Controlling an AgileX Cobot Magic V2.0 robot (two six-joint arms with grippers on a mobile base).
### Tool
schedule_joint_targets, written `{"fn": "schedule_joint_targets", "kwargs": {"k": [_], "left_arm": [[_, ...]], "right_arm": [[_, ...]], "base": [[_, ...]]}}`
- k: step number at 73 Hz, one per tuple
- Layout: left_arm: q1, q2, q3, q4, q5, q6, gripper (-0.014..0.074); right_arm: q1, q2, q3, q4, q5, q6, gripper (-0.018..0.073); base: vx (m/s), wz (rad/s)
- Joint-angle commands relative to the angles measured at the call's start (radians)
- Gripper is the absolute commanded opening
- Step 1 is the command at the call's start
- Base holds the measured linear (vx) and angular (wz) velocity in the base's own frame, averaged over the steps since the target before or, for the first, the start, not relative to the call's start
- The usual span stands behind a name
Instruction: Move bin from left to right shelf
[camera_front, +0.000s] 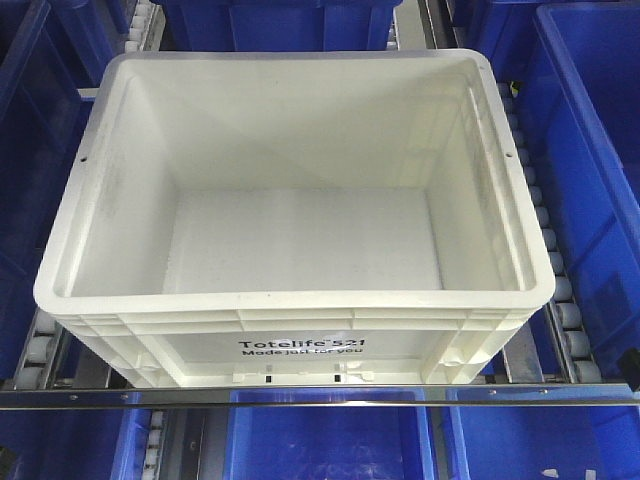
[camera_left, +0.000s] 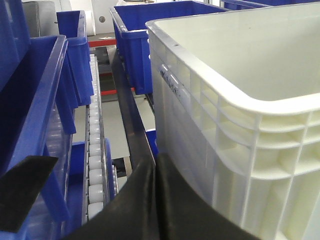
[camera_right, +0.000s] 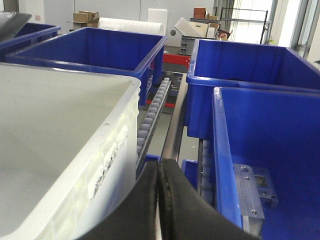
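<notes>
- One white bin (camera_front: 300, 200) centred in front view, sitting on a roller lane (camera_front: 555, 290) of the shelf, open top up, nothing inside, label side toward cam.
- Long axis approx. left-right across the front view; short walls at L and R ends.
- L tool (camera_left: 155, 200) low at bin's left wall, fingers pressed together w/ nothing between; bin lies to its right, just beside.
- R tool (camera_right: 159, 205) low at bin's right wall, likewise clenched on nothing; bin to its left, just beside.
- Both arms about equally near, one per end; contact w/ walls can't be told.
- Whether lane is the left or right shelf: can't tell; fits pre-lift or post-set-down.
- Material: rigid moulded plastic, ribbed outer walls, rolled rim, smooth scuffed inside.
- Blue bins (camera_right: 250, 65) all round, same type; metal front rail (camera_front: 320, 393), small white rollers.
</notes>
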Motion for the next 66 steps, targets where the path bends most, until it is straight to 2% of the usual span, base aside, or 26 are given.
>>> {"fn": "schedule_joint_targets", "kwargs": {"k": [1, 7, 13, 24, 29, 66], "left_arm": [[-0.007, -0.013, -0.021, -0.002, -0.075, -0.001, -0.0007], [-0.007, -0.013, -0.021, -0.002, -0.075, -0.001, -0.0007], [-0.007, -0.013, -0.021, -0.002, -0.075, -0.001, -0.0007], [-0.007, -0.013, -0.021, -0.002, -0.075, -0.001, -0.0007], [-0.007, -0.013, -0.021, -0.002, -0.075, -0.001, -0.0007], [-0.007, -0.011, -0.021, -0.002, -0.076, -0.001, -0.0007]], "right_arm": [[-0.003, 0.017, -0.02, -0.148, -0.069, 0.117, -0.0008], [-0.003, 0.001, 0.021, -0.314, -0.087, 0.312, -0.0008], [-0.003, -0.057, 0.108, -0.348, -0.108, 0.393, -0.0008], [-0.003, -0.259, 0.269, -0.29, -0.123, 0.401, -0.0008], [-0.006, -0.347, 0.263, -0.278, -0.014, 0.397, -0.0008], [-0.006, -0.332, 0.265, -0.272, -0.007, 0.393, -0.0008]], "base": [[0.0, 0.0], [0.0, 0.0], [0.0, 0.0], [0.0, 0.0], [0.0, 0.0], [0.0, 0.0]]}}
